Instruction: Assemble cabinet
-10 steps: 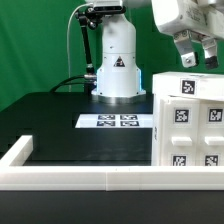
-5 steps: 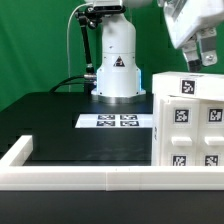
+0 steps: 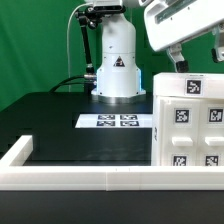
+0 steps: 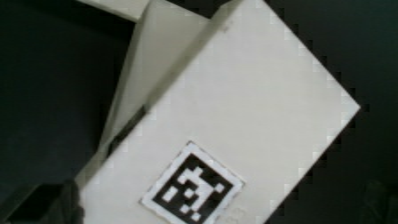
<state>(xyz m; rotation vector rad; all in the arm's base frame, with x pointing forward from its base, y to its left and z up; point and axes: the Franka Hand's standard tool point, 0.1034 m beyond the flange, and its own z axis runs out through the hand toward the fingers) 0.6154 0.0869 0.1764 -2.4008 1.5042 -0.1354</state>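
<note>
The cabinet is a large white boxy shell standing at the exterior view's right, with black-and-white tags on its top and front. My gripper hangs just above the cabinet's top, tilted, with its two fingers spread apart and nothing between them. The wrist view looks down on a white cabinet face with one tag. My fingertips do not show clearly there. Separate drawer blocks cannot be told apart from the shell.
The marker board lies flat on the black table in front of the robot base. A long low white border rail runs along the table's near edge and up the exterior view's left side.
My gripper has turned and tilted above the cabinet, and more of the hand's body now shows. The cabinet's top part has shifted slightly right.
</note>
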